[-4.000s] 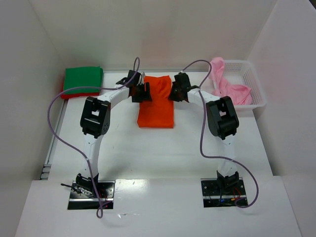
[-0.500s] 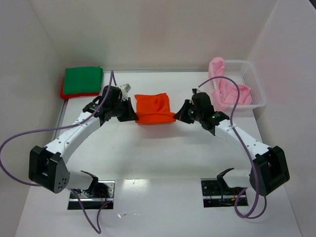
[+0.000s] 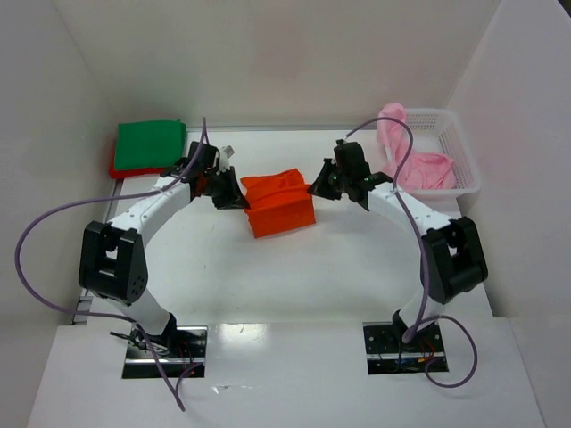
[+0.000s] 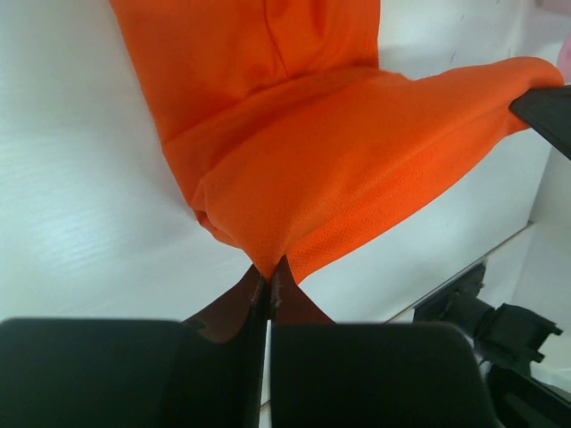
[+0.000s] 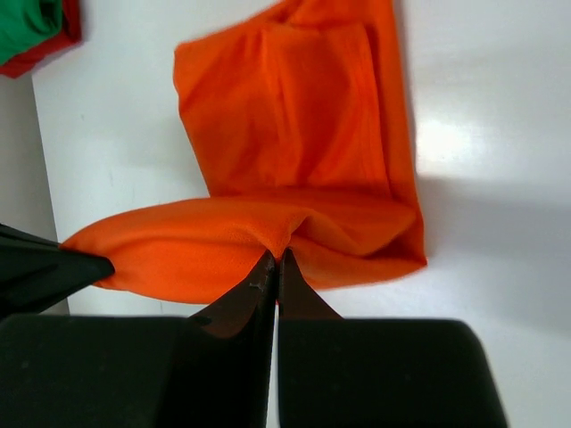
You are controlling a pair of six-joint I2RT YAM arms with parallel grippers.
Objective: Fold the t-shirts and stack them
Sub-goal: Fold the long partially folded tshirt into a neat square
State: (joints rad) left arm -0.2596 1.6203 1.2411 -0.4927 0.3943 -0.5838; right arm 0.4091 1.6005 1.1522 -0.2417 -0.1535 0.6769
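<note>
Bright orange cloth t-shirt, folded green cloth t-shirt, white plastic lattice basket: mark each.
Orange t-shirt (image 3: 284,218): top view, flat lower layer.
Green t-shirt (image 3: 150,145): top view, centre.
White basket (image 3: 464,153): top view, right rim.

You're in a robotics lab test cell, not a home: plain white panels (image 3: 268,62) box in a white table (image 3: 294,267), and two robot arms (image 3: 147,207) sit bolted on metal base plates (image 3: 192,343), trailing loose purple cables (image 3: 204,134).

I see the orange t-shirt (image 3: 281,207) mid-table (image 3: 268,267), partly folded, its six o'clock edge lifted and stretched taut. At ten o'clock the green t-shirt (image 3: 150,143) lies folded atop the red t-shirt (image 3: 134,170). At two o'clock the pink t-shirt (image 3: 419,168) lies crumpled in the basket (image 3: 466,165).
</note>
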